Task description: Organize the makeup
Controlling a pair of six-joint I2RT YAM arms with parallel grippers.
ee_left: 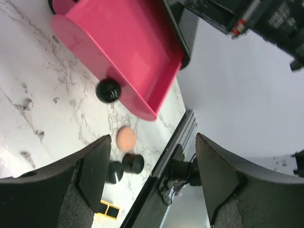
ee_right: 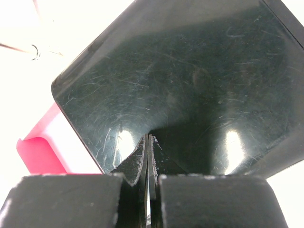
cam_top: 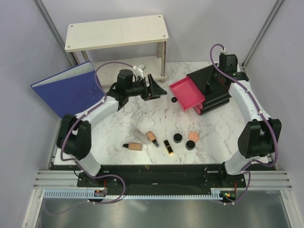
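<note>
**A:** What do the surface and the room look like?

**B:** There's a white marble-patterned tabletop (cam_top: 142,111) closed in by pale grey walls (cam_top: 23,38). A hot-pink plastic drawer (cam_top: 186,92) with a small black ball knob (cam_top: 174,100) juts out of a glossy black organizer box (cam_top: 216,95). A light wooden shelf (cam_top: 116,32) stands behind and to the left of the drawer. A blue ring binder (cam_top: 69,90) sits much farther left of the drawer.

**A:** Where is the makeup?

**B:** It all lies loose on the tabletop on the drawer's near side, toward the arm bases and well apart from the drawer. The round peach puff (cam_top: 193,136) is closest to the drawer. A round black jar (cam_top: 190,145) sits just beside the puff, and a second black jar (cam_top: 177,138) is near it. Further to the drawer's left come the black-and-gold lipstick (cam_top: 168,147), then a peach tube with a dark cap (cam_top: 152,138), then a second peach tube (cam_top: 133,146) lying flat.

**A:** What about the fingers?

**B:** The left fingers (ee_left: 90,175) are spread wide and hold nothing. They hang above the tabletop just left of the drawer, with the drawer's knob just beyond one fingertip. The right fingers (ee_right: 142,159) are pressed together with barely a sliver between them and nothing gripped. Their tips seem to rest on the black box's shiny top, behind the drawer, but the view is too close for me to be sure they touch.
</note>
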